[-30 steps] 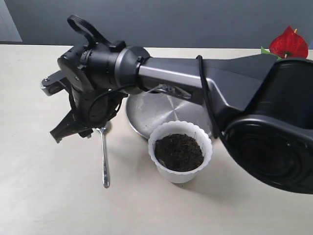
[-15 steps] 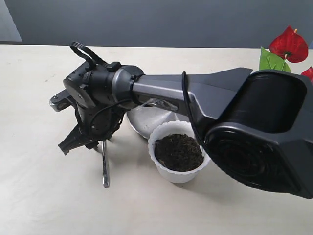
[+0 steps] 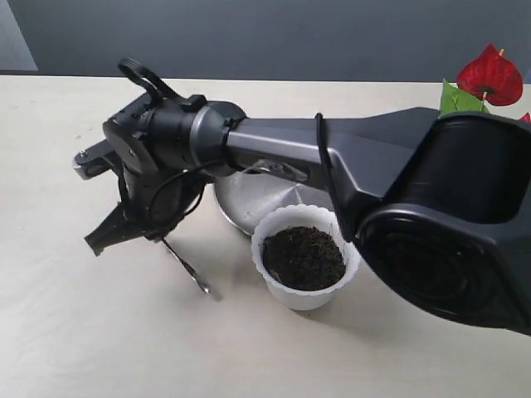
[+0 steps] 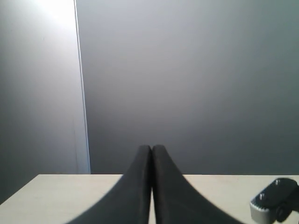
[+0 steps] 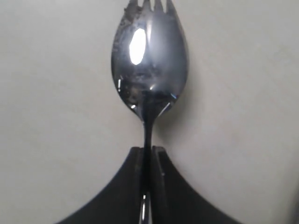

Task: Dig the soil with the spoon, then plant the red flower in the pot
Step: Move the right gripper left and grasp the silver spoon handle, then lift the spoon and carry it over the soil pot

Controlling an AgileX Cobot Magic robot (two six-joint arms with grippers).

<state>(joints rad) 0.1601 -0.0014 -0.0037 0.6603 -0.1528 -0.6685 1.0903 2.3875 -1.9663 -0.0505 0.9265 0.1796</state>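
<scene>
Worktop, pale beige and matte, carries everything. Across it stretches the large black right arm, reaching over the middle to the left of the exterior view. Behind the arm lies a round flat steel plate, and just in front of that stands the small white plastic pot with a scalloped rim, filled with dark crumbly soil whose surface looks undisturbed. At the far right edge rises the red artificial flower with green leaves, well apart from the pot.

The right gripper has its fingers pinched tight on the handle of the slim shiny silver spoon, which hangs tilted with its far end at or just above the worktop, beside the pot. The left gripper has its fingers pressed together, holding nothing.

Judged so: the spoon is taken up; digging and planting both remain.
</scene>
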